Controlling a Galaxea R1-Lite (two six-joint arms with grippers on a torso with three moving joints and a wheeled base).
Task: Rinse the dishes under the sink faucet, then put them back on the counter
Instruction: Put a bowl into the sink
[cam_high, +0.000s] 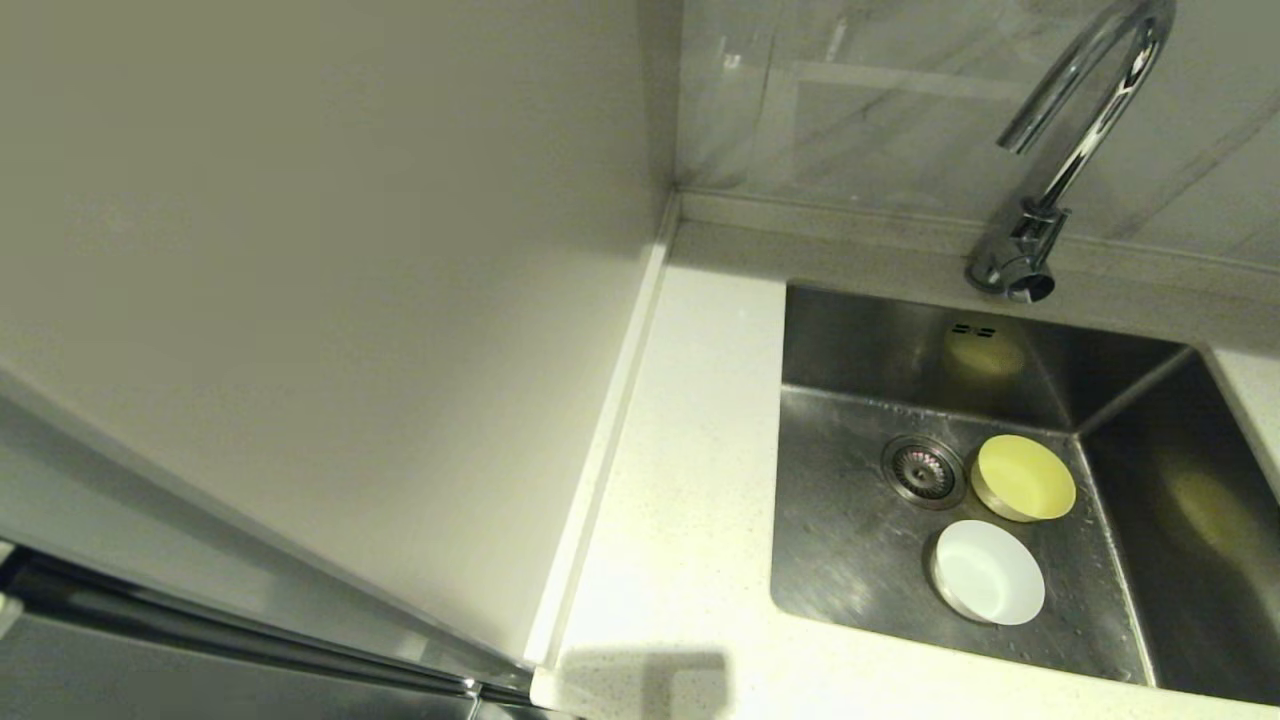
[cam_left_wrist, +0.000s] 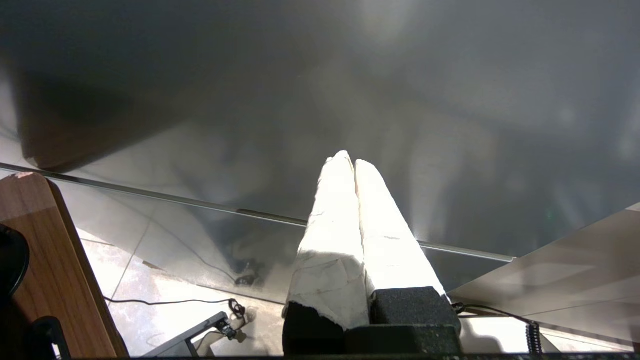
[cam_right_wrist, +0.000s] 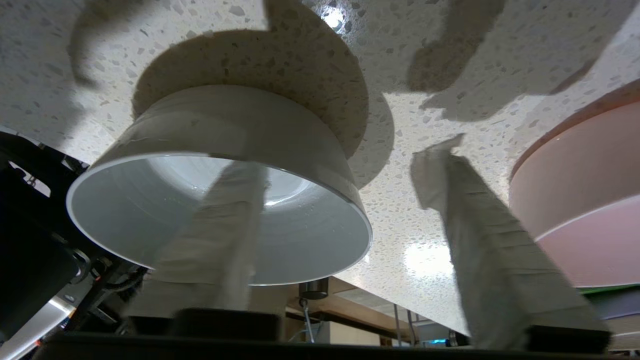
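In the head view the yellow bowl (cam_high: 1022, 478) and the white bowl (cam_high: 988, 572) sit upright on the floor of the sink (cam_high: 850, 540), just right of the drain (cam_high: 922, 470). The faucet (cam_high: 1080, 130) arches over the sink's back edge, with no water running. Neither arm shows in that view. In the right wrist view the pale grey-blue bowl (cam_right_wrist: 235, 120) rests on the speckled counter (cam_right_wrist: 425, 75). My right gripper (cam_right_wrist: 340, 165) is open astride its wall, one finger (cam_right_wrist: 220, 225) over the bowl's mouth and the other outside. My left gripper (cam_left_wrist: 348, 159) is shut on nothing, parked off the counter.
A pale pink dish (cam_right_wrist: 575, 200) stands on the counter close beside my right gripper's outer finger. A plain pale side panel (cam_high: 330, 300) walls off the counter (cam_high: 680, 480) left of the sink. Wooden furniture (cam_left_wrist: 55, 270) and floor cables lie below my left gripper.
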